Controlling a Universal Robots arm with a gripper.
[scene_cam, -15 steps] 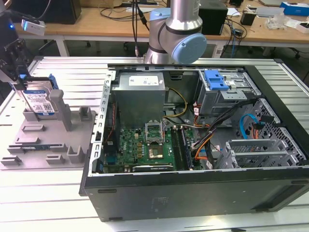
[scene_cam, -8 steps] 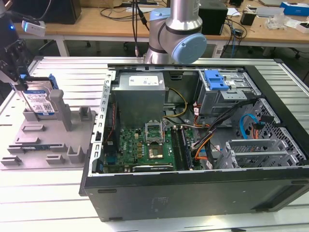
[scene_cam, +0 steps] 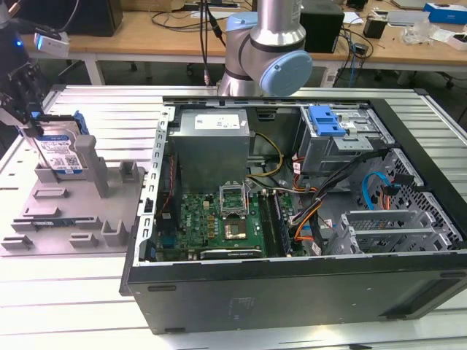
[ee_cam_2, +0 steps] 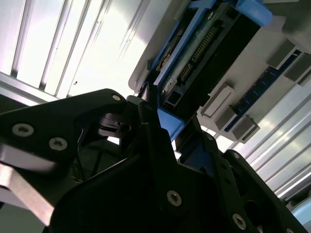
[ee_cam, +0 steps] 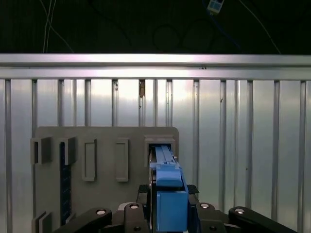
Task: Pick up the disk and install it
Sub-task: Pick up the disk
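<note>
The disk [scene_cam: 64,154] stands on edge in a slot of the grey stand [scene_cam: 66,211] at the exterior view's left; its label faces outward and its blue carrier frame runs along the top and side. My gripper [scene_cam: 33,122] reaches down onto its upper left corner. In the first wrist view the gripper [ee_cam: 171,191] has a black finger pressed on each side of the disk's blue frame [ee_cam: 164,156]. The second wrist view shows the gripper [ee_cam_2: 171,130] pinching the same blue edge of the disk [ee_cam_2: 204,43], which still sits in the stand [ee_cam_2: 252,82].
An open computer case [scene_cam: 292,292] lies on the slatted metal table [scene_cam: 87,306] at the exterior view's right, with motherboard, cables and a grey drive cage [scene_cam: 350,146] carrying a blue latch [scene_cam: 325,120]. The arm's base [scene_cam: 263,51] rises behind the case. Upright posts stand on the stand.
</note>
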